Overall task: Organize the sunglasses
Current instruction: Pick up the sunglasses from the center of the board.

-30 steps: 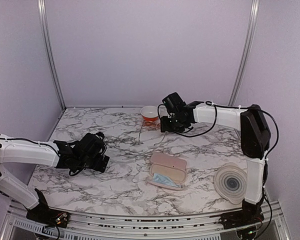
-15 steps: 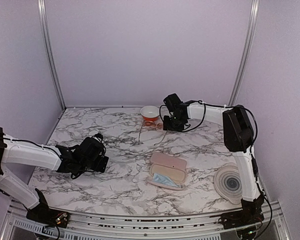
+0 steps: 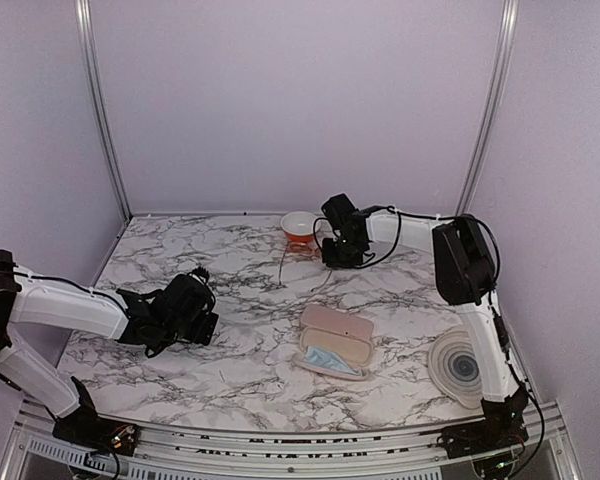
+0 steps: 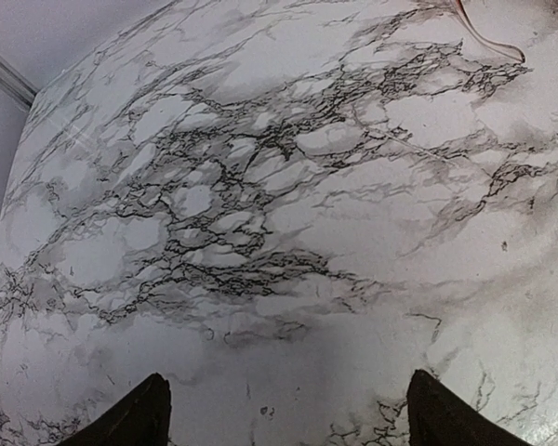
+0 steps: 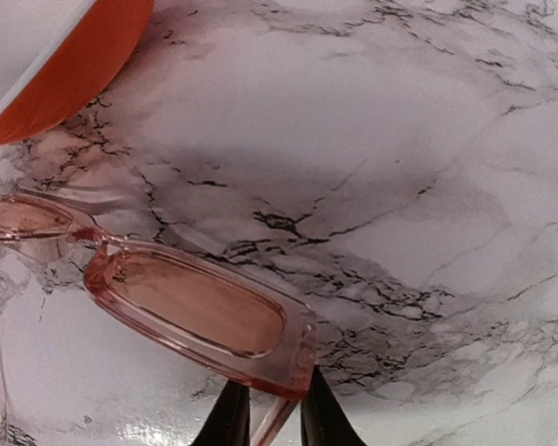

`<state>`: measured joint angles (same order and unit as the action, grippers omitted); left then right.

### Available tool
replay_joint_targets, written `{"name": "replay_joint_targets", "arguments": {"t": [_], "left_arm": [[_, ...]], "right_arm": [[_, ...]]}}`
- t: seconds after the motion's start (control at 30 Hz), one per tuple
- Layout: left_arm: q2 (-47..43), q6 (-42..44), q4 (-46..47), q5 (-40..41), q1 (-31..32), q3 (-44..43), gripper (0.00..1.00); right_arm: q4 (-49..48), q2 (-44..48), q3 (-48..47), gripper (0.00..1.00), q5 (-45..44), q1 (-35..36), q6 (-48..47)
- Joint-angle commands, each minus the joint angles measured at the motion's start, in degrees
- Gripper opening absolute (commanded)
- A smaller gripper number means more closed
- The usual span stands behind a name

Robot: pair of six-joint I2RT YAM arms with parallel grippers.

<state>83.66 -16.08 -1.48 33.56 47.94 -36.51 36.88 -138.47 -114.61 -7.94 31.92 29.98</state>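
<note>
Nearest the arm bases, at the right of the marble worktop [image 3: 230,375], lay a pale round dish [image 3: 462,368] with concentric rings. Just left of it and a little farther in, a pink case [image 3: 336,335] sat open with a light blue cloth [image 3: 330,360] inside.

At the left, the left hand [image 4: 288,423] hung low over bare marble. Its two dark fingertips [image 4: 135,420] were spread wide apart, with nothing between them.

Farther back, toward the rear wall, the right arm was stretched out across the worktop. There the sunglasses [image 5: 200,311], a thin pair with rosy, orange-tinted oblong lenses, lay on the marble with their temples unfolded toward the near edge. The right hand [image 5: 274,420] was narrowed almost closed on them, its fingertips [image 5: 231,416] closing on either side of the temple near the outer corner of one lens, not yet pinching it.

Just beyond the sunglasses stood a small bowl [image 3: 299,227], orange outside and white inside, near the back edge.
</note>
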Motion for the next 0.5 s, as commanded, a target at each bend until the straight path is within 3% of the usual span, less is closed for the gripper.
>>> {"name": "replay_joint_targets", "arguments": {"t": [0.0, 0.27, 0.47], "left_arm": [[0.8, 0.1, 0.3, 1.2, -0.1, -1.4, 0.88], [1.2, -0.3, -0.1, 2.6, 0.5, -1.8, 0.88], [0.5, -0.5, -0.2, 4.1, 1.3, -1.5, 0.91]], "right_arm": [[0.1, -1.1, -2.5, 0.15, 0.2, 0.3, 0.1], [-0.8, 0.2, -2.8, 0.01, 0.4, 0.2, -0.2], [-3.1, 5.3, 1.1, 0.00, 0.8, 0.5, -1.5]]}}
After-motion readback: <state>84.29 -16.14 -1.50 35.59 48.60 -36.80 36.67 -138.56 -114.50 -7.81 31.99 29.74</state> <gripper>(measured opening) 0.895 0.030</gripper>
